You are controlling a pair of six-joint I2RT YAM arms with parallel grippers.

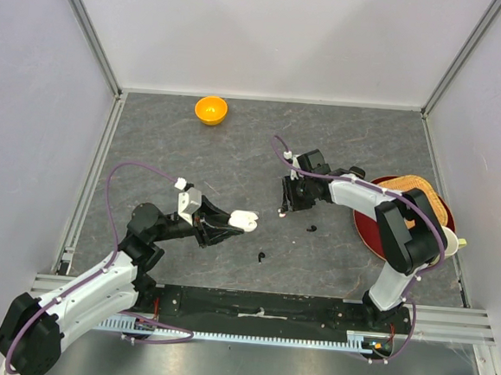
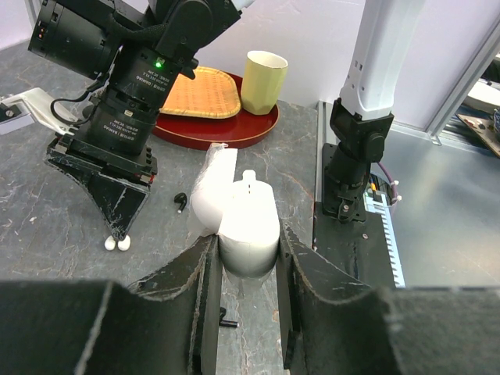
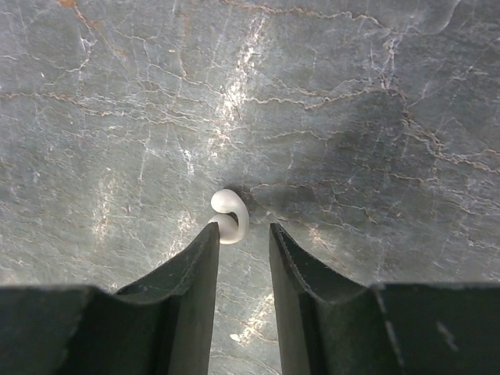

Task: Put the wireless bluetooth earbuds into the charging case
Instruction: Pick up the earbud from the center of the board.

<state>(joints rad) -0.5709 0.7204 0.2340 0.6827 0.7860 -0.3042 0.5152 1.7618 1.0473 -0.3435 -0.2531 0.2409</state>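
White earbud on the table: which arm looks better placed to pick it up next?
Probably the right. The right gripper hangs close over a white earbud, jaws apart and empty; the left gripper is shut on the open white charging case.

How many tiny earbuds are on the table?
3: one white earbud by the right gripper, one black earbud nearby, another near the left gripper. Others could hide in its case.

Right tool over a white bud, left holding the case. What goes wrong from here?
1. The white bud lies against one finger of the right tool, not centred in the gap; closing may flick it away.
2. The bud's other end lies right beside the first, so a pinch may knock that end aside or catch both.
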